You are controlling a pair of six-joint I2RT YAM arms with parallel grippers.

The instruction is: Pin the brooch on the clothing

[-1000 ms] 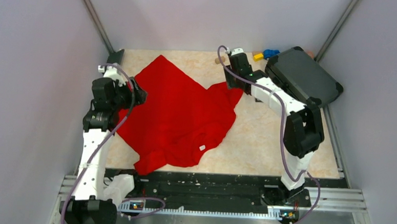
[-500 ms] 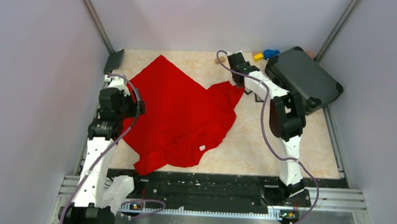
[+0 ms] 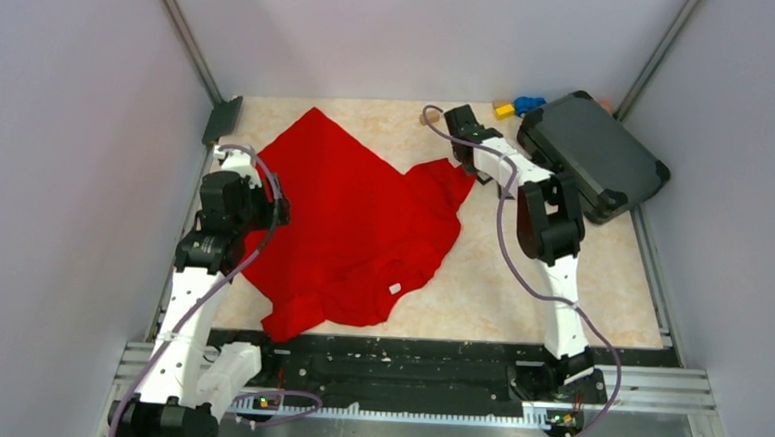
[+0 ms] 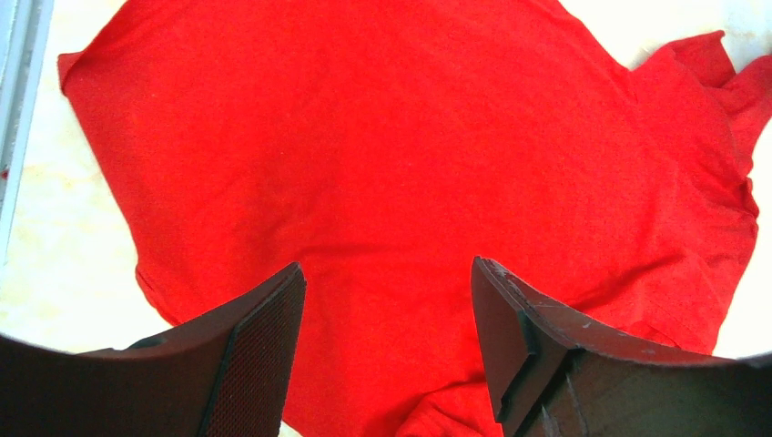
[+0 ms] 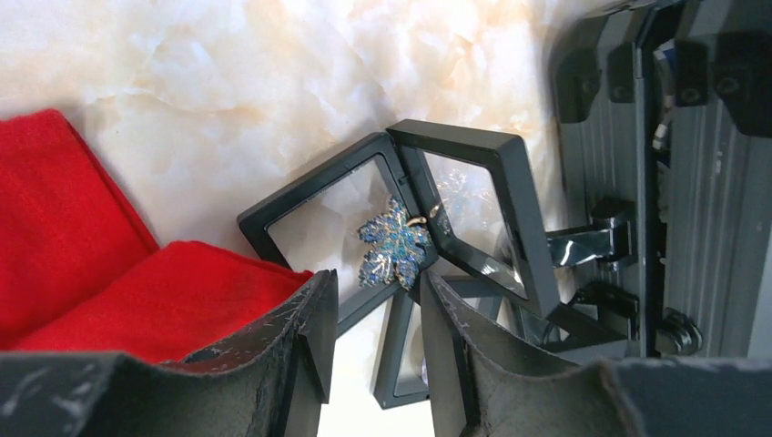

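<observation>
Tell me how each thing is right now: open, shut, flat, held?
clothing: spread out, bunched at its near end, no brooch on it.
brooch: lying in its frame box, not held.
frame box: open, its two halves swung apart.
dark case: shut.
left gripper: open wide above the clothing, empty.
right gripper: open a little, tips right by the brooch, empty.

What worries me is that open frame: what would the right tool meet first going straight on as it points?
Most likely the blue leaf brooch in the open black frame, just ahead of the right tool; depth is unclear.
</observation>
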